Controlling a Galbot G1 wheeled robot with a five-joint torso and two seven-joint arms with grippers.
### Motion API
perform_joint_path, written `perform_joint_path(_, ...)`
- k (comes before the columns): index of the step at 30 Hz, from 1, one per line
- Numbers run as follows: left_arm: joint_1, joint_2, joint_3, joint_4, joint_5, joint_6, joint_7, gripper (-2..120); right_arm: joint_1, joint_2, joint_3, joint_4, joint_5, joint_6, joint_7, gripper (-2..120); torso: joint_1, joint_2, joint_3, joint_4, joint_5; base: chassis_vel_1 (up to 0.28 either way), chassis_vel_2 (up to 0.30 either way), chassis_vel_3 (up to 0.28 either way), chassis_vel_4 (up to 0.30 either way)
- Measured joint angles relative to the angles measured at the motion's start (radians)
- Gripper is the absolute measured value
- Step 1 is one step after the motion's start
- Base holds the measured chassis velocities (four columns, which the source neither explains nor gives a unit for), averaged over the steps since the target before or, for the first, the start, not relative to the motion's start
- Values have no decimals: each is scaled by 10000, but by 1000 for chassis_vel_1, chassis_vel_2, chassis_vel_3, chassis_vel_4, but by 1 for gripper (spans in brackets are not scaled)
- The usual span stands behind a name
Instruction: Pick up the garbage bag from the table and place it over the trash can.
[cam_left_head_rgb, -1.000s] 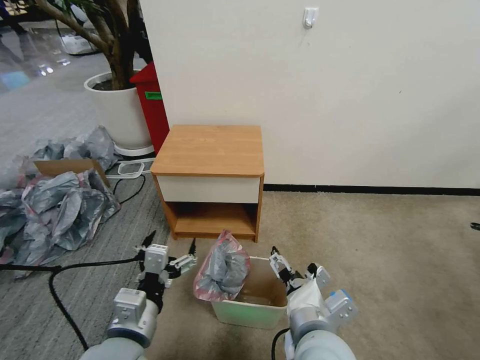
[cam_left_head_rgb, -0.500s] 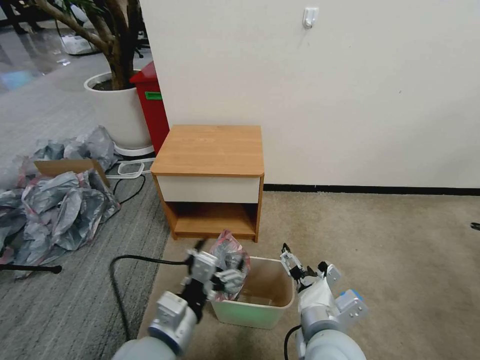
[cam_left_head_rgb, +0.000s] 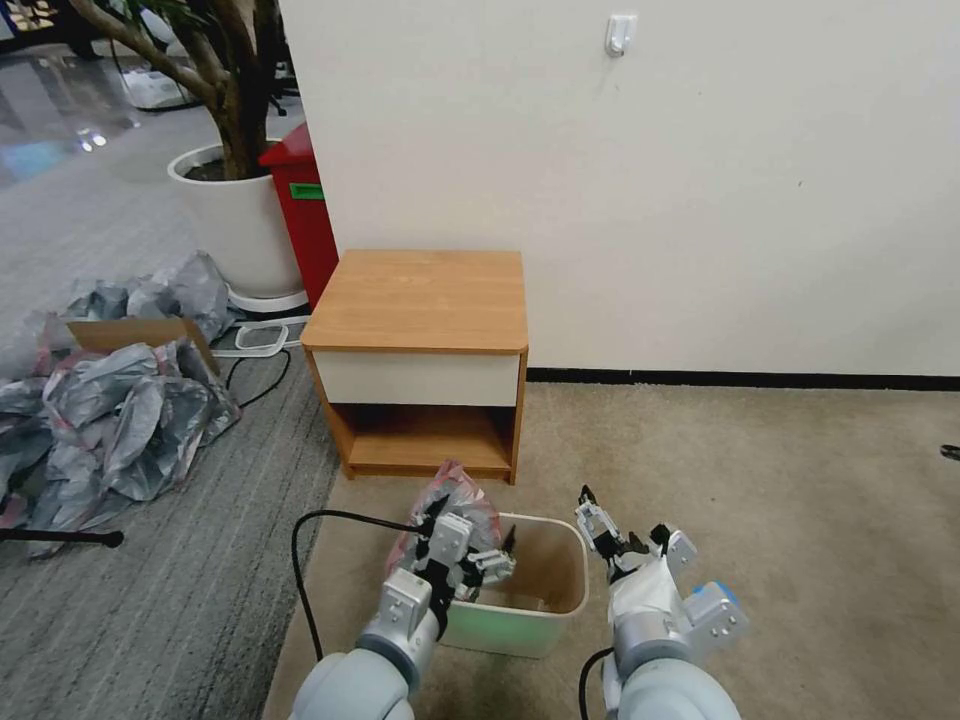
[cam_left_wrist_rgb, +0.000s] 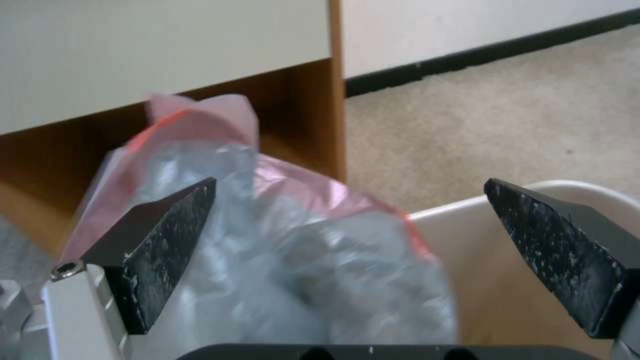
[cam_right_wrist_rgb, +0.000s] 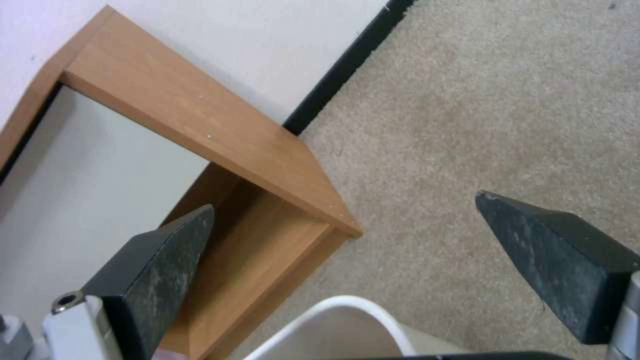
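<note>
Two pincers gape empty: left pincer (cam_left_head_rgb: 468, 549) at the garbage bag (cam_left_wrist_rgb: 280, 250), right pincer (cam_left_head_rgb: 625, 525) beside the trash can (cam_left_head_rgb: 560, 600).

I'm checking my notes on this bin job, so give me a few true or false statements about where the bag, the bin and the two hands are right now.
1. The bag lies on top of the table. False: it is bunched at the left side of the bin, partly inside it.
2. The left hand is open beside the bag. True.
3. The right hand grips the bag's pink rim. False: it is open, at the bin's right side, holding nothing.
4. The bin stands on the carpet in front of the table. True.
5. The bag is stretched over the whole rim of the bin. False: it is crumpled at one side; most of the rim is bare.
</note>
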Motion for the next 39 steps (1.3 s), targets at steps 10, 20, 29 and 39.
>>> perform_joint_path(10,411,-121,-625,60,60,527,-701,97,-36,1,-25,-250,-202,156,-192,100,0,0,0,1,-1,0,0,0,0)
perform_joint_path(20,736,-352,-1011,90,56,542,-1064,94,-282,-3,147,-366,-403,280,-563,100,0,0,0,0,-2,0,0,0,0)
perform_joint_path(29,913,-238,-1152,-286,73,-364,-234,100,-311,69,11,-597,-627,417,-740,100,0,0,0,0,-1,0,0,0,0)
perform_joint_path(39,716,-189,-1313,7,-91,-259,-512,98,-323,103,-3,-855,-779,474,-840,100,1,0,0,0,-1,0,0,0,0)
